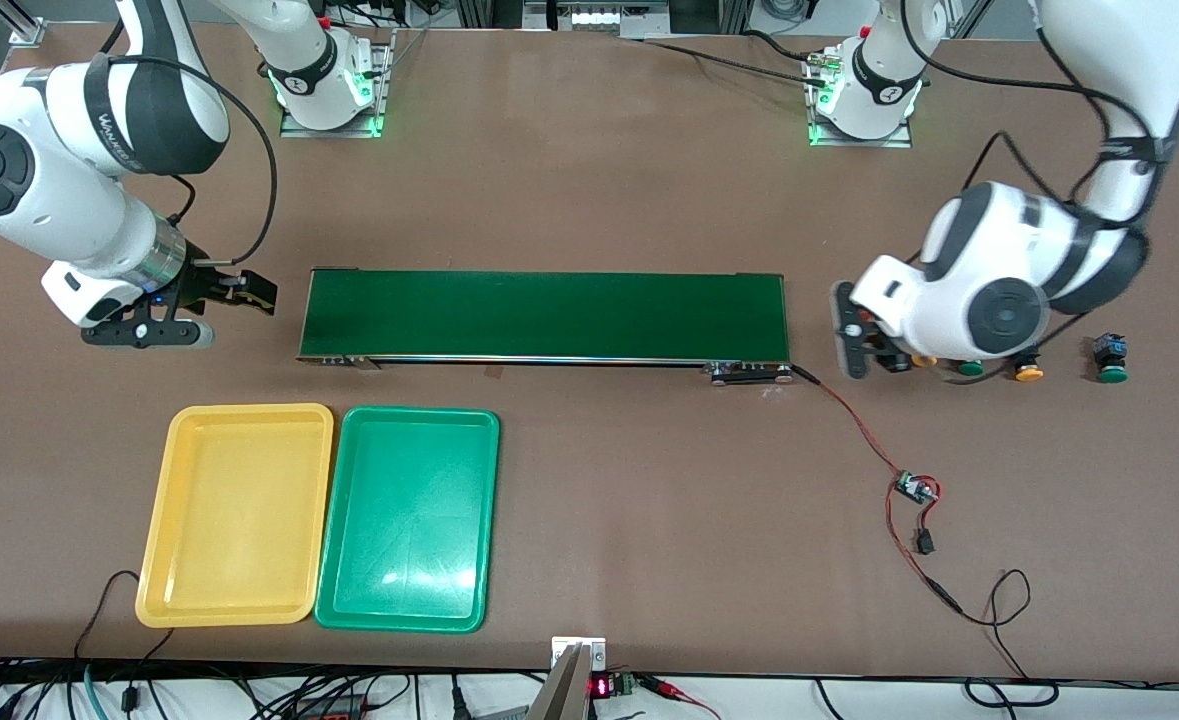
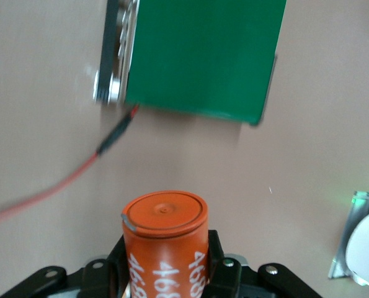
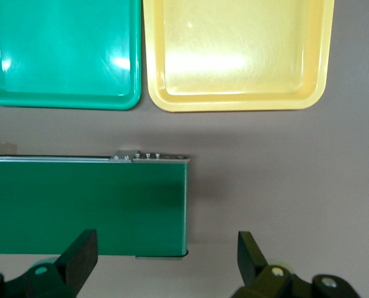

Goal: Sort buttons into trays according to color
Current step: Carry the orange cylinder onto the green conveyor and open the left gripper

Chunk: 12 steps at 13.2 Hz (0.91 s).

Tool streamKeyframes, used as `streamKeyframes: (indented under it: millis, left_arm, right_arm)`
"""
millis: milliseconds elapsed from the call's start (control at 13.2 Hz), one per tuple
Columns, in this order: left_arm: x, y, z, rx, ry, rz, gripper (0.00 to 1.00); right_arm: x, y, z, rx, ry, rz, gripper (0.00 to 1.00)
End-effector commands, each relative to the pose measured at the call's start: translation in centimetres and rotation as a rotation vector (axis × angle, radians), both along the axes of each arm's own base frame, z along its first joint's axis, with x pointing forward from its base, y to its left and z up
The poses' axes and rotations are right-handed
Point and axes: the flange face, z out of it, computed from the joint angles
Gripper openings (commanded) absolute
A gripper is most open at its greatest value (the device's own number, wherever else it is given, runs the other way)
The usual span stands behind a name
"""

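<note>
Long dark-green conveyor belt (image 1: 544,315) runs across mid-table; bare brown table (image 1: 589,190) between it and the arm bases, and more bare surface nearer the front camera toward the left arm's end, crossed only by a red wire (image 1: 854,425) with a small circuit board (image 1: 916,488).

Shallow yellow plastic tray (image 1: 234,515) and matching green plastic tray (image 1: 407,518) sit side by side, edges almost touching, nearer the front camera than the belt, toward the right arm's end. Both hold nothing.

Front view only: four small push-buttons in a row near the left arm's end of the belt – yellow-orange cap, green cap (image 1: 970,368), yellow-orange cap (image 1: 1028,372), green cap (image 1: 1110,359) set apart. The arm partly hides the first three.

Left wrist view only: left gripper (image 2: 165,273) pinches an orange cylinder printed "4680" (image 2: 165,239), upright, beside the belt end.

Right gripper (image 3: 165,254) waits by the belt's other end, fingers (image 3: 79,251) spread wide, nothing between them.
</note>
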Motion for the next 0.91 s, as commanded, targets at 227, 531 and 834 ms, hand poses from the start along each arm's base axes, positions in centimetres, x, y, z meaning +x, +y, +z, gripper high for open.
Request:
streamKeyframes:
  millis: [227,531,834]
  left_arm:
    - [-3.3,-10.8,-3.6,-0.005,-0.044,-0.068,0.13]
    - [-6.0,-15.1,-6.4,-0.019,-0.068,-0.124,0.13]
    - [-6.5,-16.1,-6.5,0.032,-0.099,-0.124,1.00]
  right_arm:
    - [-2.0,-0.3,0.6,0.010,-0.016,-0.017,1.00]
    - [-1.8,-0.2,0.6,0.010,-0.020,-0.016,1.00]
    - [-1.7,-0.5,0.5,0.011,-0.023,-0.019,1.00]
